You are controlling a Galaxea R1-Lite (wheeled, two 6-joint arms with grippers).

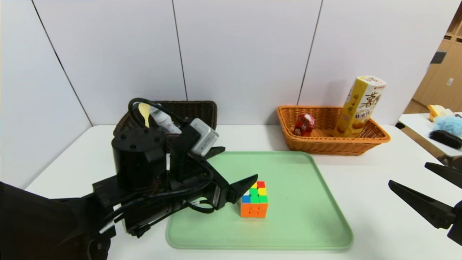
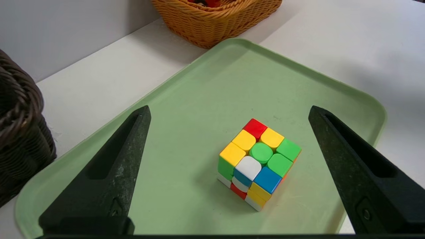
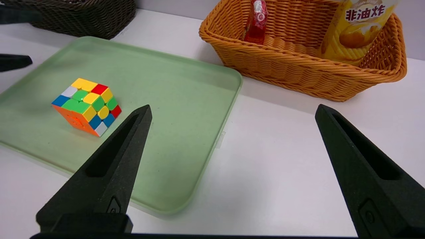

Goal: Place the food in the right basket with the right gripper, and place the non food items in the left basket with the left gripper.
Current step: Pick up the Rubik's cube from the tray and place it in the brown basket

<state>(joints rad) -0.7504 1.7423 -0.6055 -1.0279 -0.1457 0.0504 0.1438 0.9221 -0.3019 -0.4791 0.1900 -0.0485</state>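
Multicoloured puzzle cube [image 2: 259,162] alone remains on green tray [image 2: 206,83]; our left gripper [image 2: 229,113], jaws wide and empty, hovers at its 9 o'clock; right gripper [image 3: 232,111] parked, agape, empty.

The black arm with its silver wrist camera [image 1: 158,169] is covering most of the rectangular dark brown wicker basket [image 1: 202,110] behind the left gripper [image 1: 234,169]; only a yellow spoon bowl [image 1: 144,112] and a white bottle with a silver cap [image 1: 164,122] are poking out above it, and the rest of the basket's contents is staying hidden. One finger of that gripper is lying mostly behind the wrist. The picture's edge is cutting off the right gripper [image 1: 415,178] at its base. The tall yellow-and-white snack box [image 3: 357,28] beyond it is losing its top in the right wrist view.
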